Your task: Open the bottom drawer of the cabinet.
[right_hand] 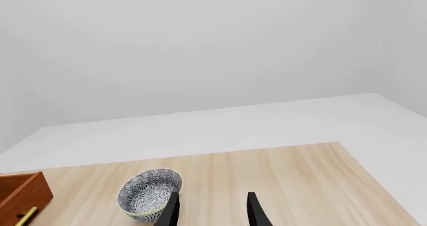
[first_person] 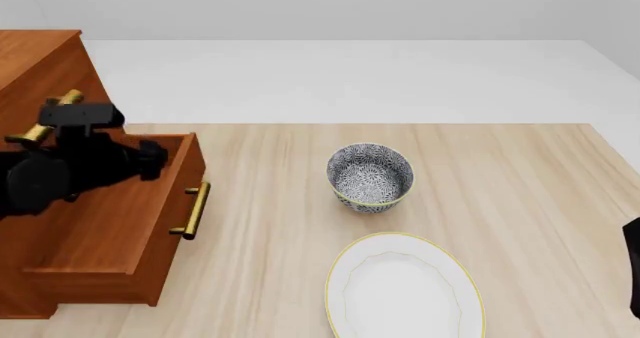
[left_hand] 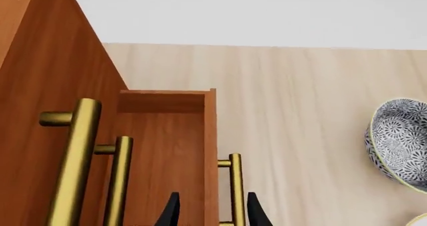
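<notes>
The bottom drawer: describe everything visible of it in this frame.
The bottom drawer is a reddish-brown wooden tray, pulled well out of the cabinet across the light wood table. Its inside looks empty. One brass bar handle sits on its front. In the left wrist view the left end effector has open fingers on either side of that handle; actual contact cannot be judged.
</notes>
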`<act>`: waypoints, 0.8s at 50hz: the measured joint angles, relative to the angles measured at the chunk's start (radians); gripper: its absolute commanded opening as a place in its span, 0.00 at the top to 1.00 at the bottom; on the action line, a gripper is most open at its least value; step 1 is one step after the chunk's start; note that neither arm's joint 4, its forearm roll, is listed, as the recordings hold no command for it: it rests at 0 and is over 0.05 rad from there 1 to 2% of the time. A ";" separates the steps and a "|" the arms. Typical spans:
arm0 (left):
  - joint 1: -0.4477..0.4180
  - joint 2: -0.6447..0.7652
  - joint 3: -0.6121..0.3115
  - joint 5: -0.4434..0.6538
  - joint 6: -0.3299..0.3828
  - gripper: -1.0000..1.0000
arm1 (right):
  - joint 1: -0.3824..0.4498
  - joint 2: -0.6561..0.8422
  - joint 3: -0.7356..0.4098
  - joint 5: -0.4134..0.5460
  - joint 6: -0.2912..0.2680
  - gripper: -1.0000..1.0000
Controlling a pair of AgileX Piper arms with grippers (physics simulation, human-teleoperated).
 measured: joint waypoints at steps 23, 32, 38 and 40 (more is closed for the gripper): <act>0.024 0.110 0.046 -0.089 -0.018 0.00 | 0.000 0.000 -0.010 0.014 0.003 0.00; 0.023 0.139 0.063 -0.116 -0.018 0.00 | -0.001 0.000 -0.012 0.015 0.005 0.00; 0.019 0.154 0.075 -0.132 -0.020 0.00 | -0.002 0.000 -0.012 0.015 0.006 0.00; 0.018 0.161 0.079 -0.138 -0.020 0.00 | -0.002 0.000 -0.012 0.015 0.006 0.00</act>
